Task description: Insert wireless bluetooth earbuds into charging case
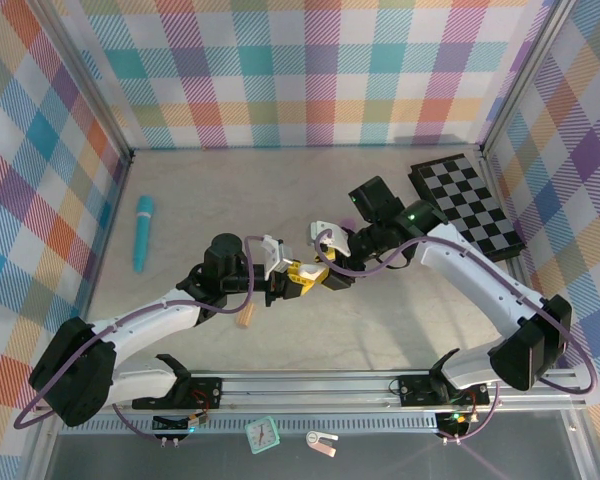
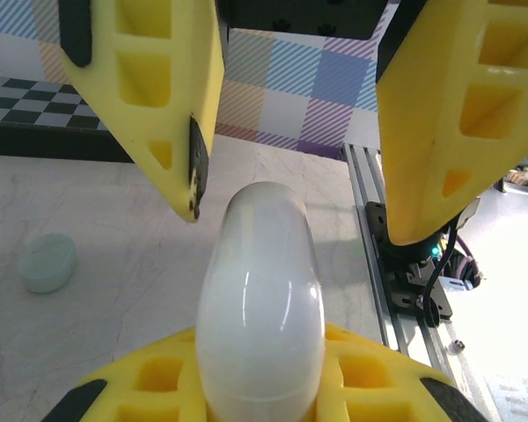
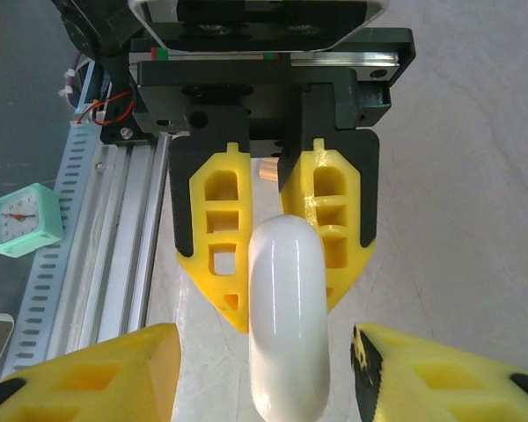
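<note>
My left gripper (image 3: 284,303) is shut on a glossy white pebble-shaped charging case (image 3: 286,308), holding it by one end above the table's middle. The case is closed. In the left wrist view the case (image 2: 260,299) rises from between my left gripper's (image 2: 260,360) yellow fingers. My right gripper (image 3: 264,360) is open, one finger on each side of the case's free end without touching it. The two grippers meet nose to nose (image 1: 310,277). The earbuds are out of view.
A pale green case (image 2: 47,262) lies on the table beyond the grippers. A tan block (image 1: 245,318) sits under the left arm. A teal cylinder (image 1: 142,232) lies far left, a checkerboard (image 1: 465,203) back right. A green clock (image 1: 263,434) sits beyond the front rail.
</note>
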Controlling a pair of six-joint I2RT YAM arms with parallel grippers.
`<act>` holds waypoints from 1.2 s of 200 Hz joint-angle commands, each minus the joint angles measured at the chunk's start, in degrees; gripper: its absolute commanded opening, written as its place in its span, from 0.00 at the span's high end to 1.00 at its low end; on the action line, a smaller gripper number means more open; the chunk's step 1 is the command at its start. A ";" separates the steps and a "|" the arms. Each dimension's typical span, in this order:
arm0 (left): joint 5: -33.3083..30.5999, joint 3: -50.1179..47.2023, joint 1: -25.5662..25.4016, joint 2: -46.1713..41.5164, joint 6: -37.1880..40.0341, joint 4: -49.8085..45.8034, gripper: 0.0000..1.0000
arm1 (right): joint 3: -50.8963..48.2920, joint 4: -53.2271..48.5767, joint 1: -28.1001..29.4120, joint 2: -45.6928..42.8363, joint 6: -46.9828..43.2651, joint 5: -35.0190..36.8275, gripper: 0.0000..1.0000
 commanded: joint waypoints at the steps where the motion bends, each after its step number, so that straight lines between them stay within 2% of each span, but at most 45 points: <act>1: 0.12 1.13 0.37 -1.38 0.75 1.37 0.88 | -0.55 0.63 0.37 0.61 -0.97 -3.77 0.47; 41: 0.12 0.79 0.37 -2.47 -0.14 2.07 0.88 | -1.85 2.57 0.33 0.42 -0.03 -2.12 0.55; 59: 0.25 0.71 0.37 -2.72 -0.38 2.25 0.88 | -2.67 4.45 0.34 0.00 1.09 0.32 0.64; 87: -0.05 0.52 0.37 -2.68 -0.64 2.76 0.88 | -3.24 4.99 0.35 -0.88 2.18 0.71 0.72; 96: -0.35 0.44 0.39 -2.64 -0.60 2.87 0.87 | -3.64 5.76 0.40 -1.41 2.57 0.93 0.77; 118: -1.83 0.03 0.37 -2.57 -0.58 2.88 0.83 | -4.68 7.70 0.42 -2.60 3.74 2.21 0.78; 148: -8.40 -1.93 0.37 -3.92 -0.67 2.76 0.63 | -5.91 12.22 0.07 -2.78 9.18 7.58 0.78; 172: -13.20 -4.24 0.40 -5.77 0.08 2.26 0.35 | -8.79 18.75 -0.72 -2.86 16.02 9.87 0.78; 181: -15.25 -5.44 0.45 -6.43 0.08 2.50 0.27 | -10.26 21.53 -1.18 -2.86 18.75 10.18 0.78; 200: -20.34 -7.93 0.46 -7.74 -0.35 2.68 0.16 | -13.00 27.69 -2.51 -2.14 25.71 11.33 0.78; 218: -24.48 -9.56 0.46 -9.01 -0.40 1.95 0.10 | -13.51 31.49 -3.95 0.69 34.69 15.70 0.79; 240: -27.30 -10.21 0.46 -9.78 0.55 -0.52 0.03 | -12.94 32.55 -4.22 5.03 41.24 19.08 0.80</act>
